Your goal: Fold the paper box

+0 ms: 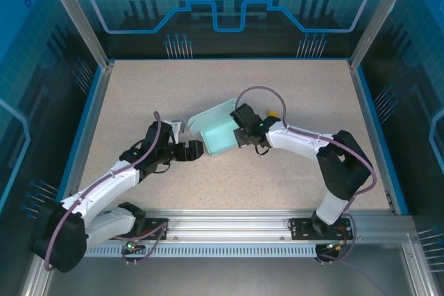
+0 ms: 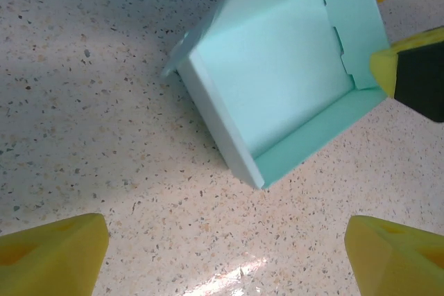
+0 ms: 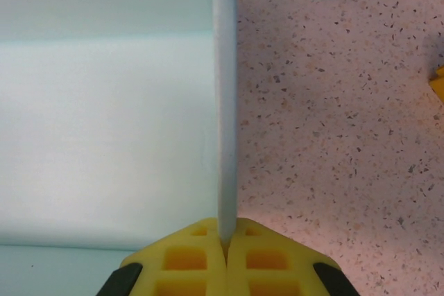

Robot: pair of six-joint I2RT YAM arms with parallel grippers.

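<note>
Right gripper (image 3: 225,244): I am pinching the paper box (image 1: 220,138) by one upright wall.
Left gripper (image 1: 197,149): I am hovering spread wide just beside the paper box, not touching it.

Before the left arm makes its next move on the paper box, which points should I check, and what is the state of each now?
1. Right tool shut on a side wall of the pale light-blue thin card box: ok.
2. Left tool open: ok.
3. Left tool apart from the box: ok.
4. All flaps folded in: not ok, the far flap is open.
5. Tiny orange-yellow object apart from the box: cannot tell.
</note>
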